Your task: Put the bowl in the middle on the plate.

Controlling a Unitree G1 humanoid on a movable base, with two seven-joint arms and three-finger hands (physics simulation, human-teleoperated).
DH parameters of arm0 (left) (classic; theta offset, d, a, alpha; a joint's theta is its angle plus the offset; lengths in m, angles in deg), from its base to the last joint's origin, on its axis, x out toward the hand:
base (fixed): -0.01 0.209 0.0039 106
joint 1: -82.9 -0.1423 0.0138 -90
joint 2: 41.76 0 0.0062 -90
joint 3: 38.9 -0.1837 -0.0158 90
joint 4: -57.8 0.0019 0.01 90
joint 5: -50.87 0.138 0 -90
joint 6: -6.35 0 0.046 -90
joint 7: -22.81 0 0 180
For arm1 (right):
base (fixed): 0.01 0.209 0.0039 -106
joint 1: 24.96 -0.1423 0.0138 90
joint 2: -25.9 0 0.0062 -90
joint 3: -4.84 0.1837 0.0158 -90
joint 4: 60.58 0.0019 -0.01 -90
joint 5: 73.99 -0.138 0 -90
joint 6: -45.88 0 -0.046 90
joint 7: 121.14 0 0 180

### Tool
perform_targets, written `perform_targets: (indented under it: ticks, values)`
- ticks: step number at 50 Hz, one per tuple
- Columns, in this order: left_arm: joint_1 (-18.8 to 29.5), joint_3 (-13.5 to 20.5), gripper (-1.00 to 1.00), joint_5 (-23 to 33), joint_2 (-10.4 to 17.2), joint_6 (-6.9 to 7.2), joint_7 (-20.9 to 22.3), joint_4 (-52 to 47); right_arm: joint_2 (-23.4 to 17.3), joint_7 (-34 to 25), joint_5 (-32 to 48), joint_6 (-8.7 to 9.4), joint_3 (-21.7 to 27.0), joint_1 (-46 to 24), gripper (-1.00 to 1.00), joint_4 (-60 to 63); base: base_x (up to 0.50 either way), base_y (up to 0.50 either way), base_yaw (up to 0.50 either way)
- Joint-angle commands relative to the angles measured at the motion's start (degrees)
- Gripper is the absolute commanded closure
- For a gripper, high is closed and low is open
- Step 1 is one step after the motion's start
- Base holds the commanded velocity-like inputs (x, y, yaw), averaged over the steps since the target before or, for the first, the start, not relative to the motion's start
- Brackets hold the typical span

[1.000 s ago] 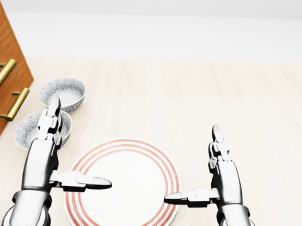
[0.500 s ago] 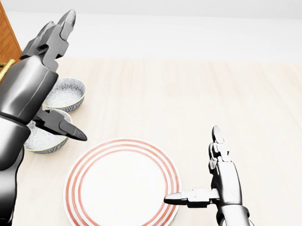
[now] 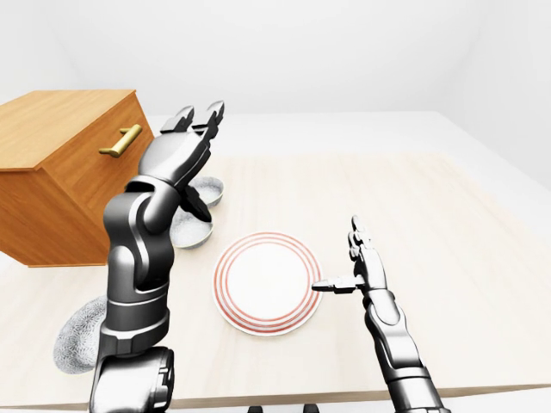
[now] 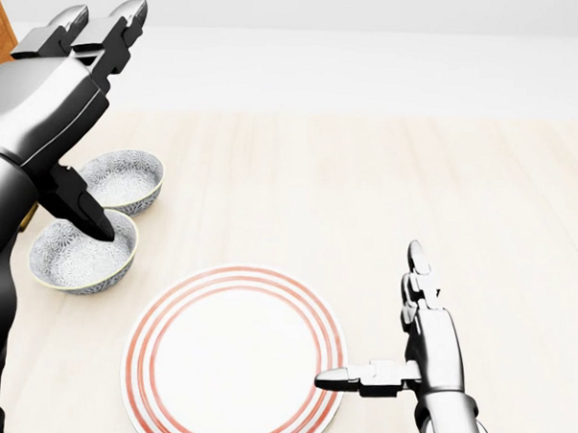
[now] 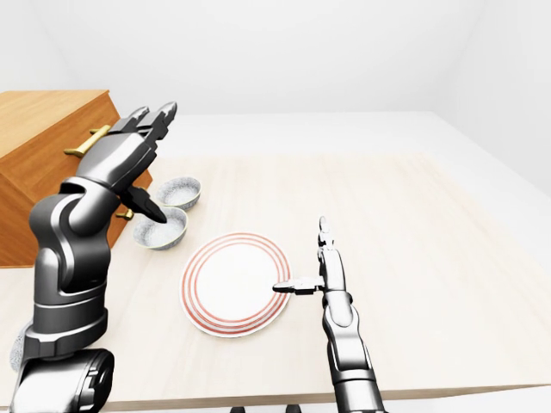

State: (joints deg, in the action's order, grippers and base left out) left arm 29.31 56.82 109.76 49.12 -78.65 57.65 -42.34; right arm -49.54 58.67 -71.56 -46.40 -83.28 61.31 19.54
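Note:
Three patterned grey bowls stand in a row at the left. The middle bowl (image 4: 84, 253) lies just left of and above the red-ringed white plate (image 4: 233, 353) in the head view. Another bowl (image 4: 126, 179) sits above it, and the third bowl (image 3: 79, 337) shows at the lower left of the left-eye view, partly behind my arm. My left hand (image 4: 94, 122) is raised over the two upper bowls, open with fingers spread; its thumb (image 4: 86, 212) overlaps the middle bowl's rim. My right hand (image 4: 380, 326) is open beside the plate's right edge, thumb pointing at the rim.
A wooden cabinet (image 3: 60, 163) with brass handles (image 3: 120, 142) stands at the left, close to the bowls. The pale wooden table (image 4: 367, 182) stretches right and up from the plate. Its near edge runs along the bottom of the eye views.
My left hand has lifted from beside the plate's left rim up over the two upper bowls, uncovering the middle one. The right hand and the plate have stayed put.

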Motion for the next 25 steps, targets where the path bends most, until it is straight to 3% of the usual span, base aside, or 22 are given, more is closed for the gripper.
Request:
perform_targets:
  ticks: [1,3,7,17,22,25]
  values:
    - [1.5,0.1,-1.00,3.7,0.2,0.00,4.7,0.2,0.0,0.2,0.0,0.39,0.0,0.1,-1.00,0.7,0.00,0.00,0.00]
    - [1.3,0.1,-1.00,4.0,0.2,0.00,5.2,0.4,0.1,0.2,0.0,0.73,-0.1,0.2,-1.00,1.1,0.00,0.00,0.00]
    - [0.6,0.0,-1.00,4.5,-0.3,0.00,5.2,0.3,-0.2,0.3,-0.1,-0.45,0.3,-0.3,-1.00,-0.4,0.00,0.00,0.00]
    - [-0.8,0.1,-1.00,3.8,-0.9,0.00,4.4,1.0,-0.2,1.3,-1.0,1.03,1.2,-0.5,-1.00,1.1,0.00,0.00,0.00]
    - [-0.7,0.1,-1.00,3.6,-0.6,0.00,4.2,1.4,0.2,3.6,-2.0,6.78,1.6,-1.5,-1.00,3.6,0.00,0.00,0.00]
    - [-0.9,0.0,-1.00,3.6,-0.7,0.00,3.8,1.9,-0.1,4.0,-2.6,7.28,1.7,-1.6,-1.00,5.5,0.00,0.00,0.00]
